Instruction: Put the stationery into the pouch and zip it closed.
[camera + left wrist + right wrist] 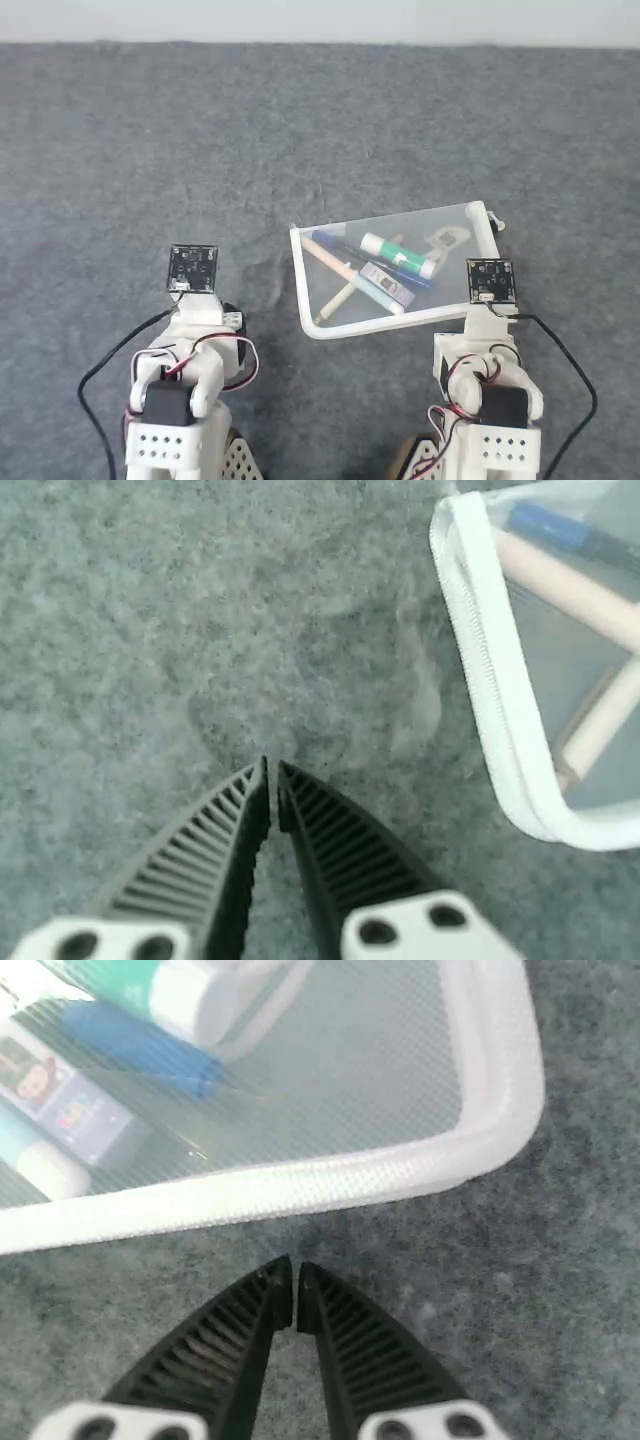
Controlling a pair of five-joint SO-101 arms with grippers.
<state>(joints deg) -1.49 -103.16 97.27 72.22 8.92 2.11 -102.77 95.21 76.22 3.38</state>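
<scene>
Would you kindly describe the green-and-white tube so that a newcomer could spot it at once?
On the grey felt mat, find the clear, white-edged pouch lying just ahead of the right arm. Inside it, toward the far edge, lies the green-and-white tube: stubbier and thicker than the pale pencils beside it, and the only green thing there.

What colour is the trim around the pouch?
White trim on a see-through pouch; clearest in the right wrist view.

Grey carpeted tabletop (300,130), pale wall strip (320,20) along far edge
</scene>
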